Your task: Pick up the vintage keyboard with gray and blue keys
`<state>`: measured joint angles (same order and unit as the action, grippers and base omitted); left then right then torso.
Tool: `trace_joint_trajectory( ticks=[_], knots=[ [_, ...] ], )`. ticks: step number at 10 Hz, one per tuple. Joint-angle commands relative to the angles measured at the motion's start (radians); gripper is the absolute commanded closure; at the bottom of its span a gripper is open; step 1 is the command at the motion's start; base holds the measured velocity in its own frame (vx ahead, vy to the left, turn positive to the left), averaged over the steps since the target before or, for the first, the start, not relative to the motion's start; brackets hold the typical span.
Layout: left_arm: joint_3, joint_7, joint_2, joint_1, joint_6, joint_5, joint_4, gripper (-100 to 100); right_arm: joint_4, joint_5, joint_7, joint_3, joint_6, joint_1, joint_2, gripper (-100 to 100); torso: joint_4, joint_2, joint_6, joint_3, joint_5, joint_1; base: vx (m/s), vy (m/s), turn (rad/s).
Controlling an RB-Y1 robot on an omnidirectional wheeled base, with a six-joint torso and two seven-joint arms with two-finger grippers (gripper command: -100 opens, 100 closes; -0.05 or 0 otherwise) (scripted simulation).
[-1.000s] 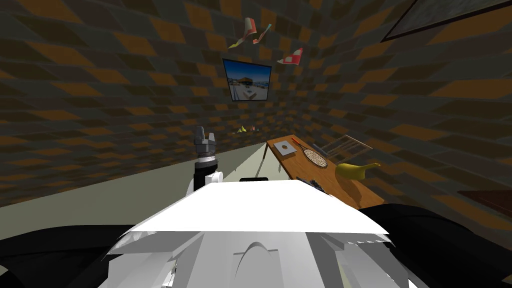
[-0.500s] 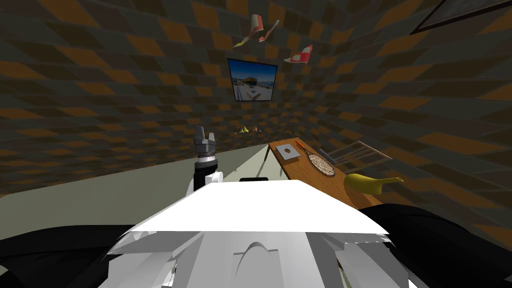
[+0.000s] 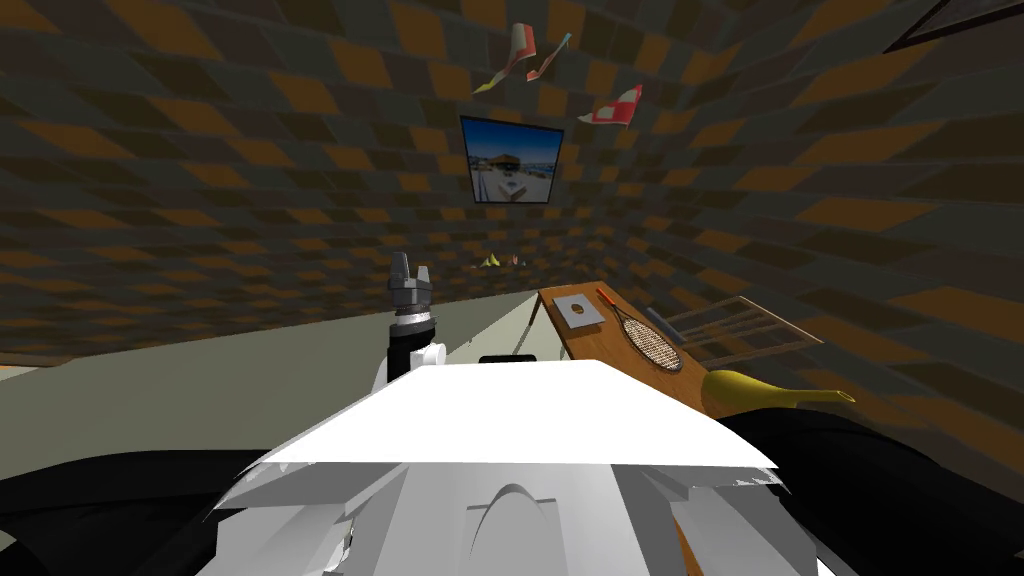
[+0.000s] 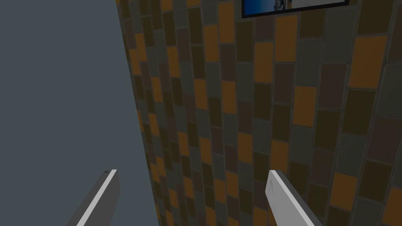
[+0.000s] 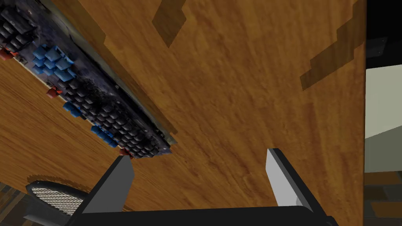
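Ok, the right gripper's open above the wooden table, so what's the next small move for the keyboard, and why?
Probably slide the right gripper sideways toward the keyboard until its end sits between the jaws. They stand open over bare wooden table, and the keyboard lies outside one of them, so closing now would likely catch nothing.

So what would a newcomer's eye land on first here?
The keyboard, dark-keyed with blue clusters, lies on the wooden table, one end close to the open right gripper. In the head view, a yellow long-necked object shows at the table's near end, nearer me than a racket. The left gripper stands raised, fingers open.
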<state>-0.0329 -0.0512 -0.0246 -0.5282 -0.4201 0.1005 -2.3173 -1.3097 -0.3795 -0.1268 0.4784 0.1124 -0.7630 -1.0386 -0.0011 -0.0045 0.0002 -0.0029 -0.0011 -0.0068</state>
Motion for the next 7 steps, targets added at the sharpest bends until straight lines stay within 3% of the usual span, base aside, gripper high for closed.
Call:
trace_joint_trajectory(
  ticks=[1, 2, 7],
  knots=[
    [0.0, 0.0, 0.0, 0.0, 0.0, 0.0, 0.0, 0, 0.041, -0.023, -0.031, 0.05, -0.015, -0.012, -0.015, -100, 0.0, 0.0, 0.0, 0.0, 0.0, 0.0, 0.068, -0.116, 0.157],
    [0.0, 0.0, 0.0, 0.0, 0.0, 0.0, 0.0, 0, 0.041, -0.023, -0.031, 0.058, -0.015, -0.012, -0.015, -100, 0.0, 0.001, 0.0, 0.0, 0.0, 0.0, 0.038, -0.078, 0.041],
    [0.0, 0.0, 0.0, 0.0, 0.0, 0.0, 0.0, 0, 0.114, -0.061, -0.095, 0.196, -0.048, -0.023, -0.051, -100, 0.0, 0.002, 0.0, 0.001, 0.0, 0.002, 0.046, -0.085, 0.102]
  ],
)
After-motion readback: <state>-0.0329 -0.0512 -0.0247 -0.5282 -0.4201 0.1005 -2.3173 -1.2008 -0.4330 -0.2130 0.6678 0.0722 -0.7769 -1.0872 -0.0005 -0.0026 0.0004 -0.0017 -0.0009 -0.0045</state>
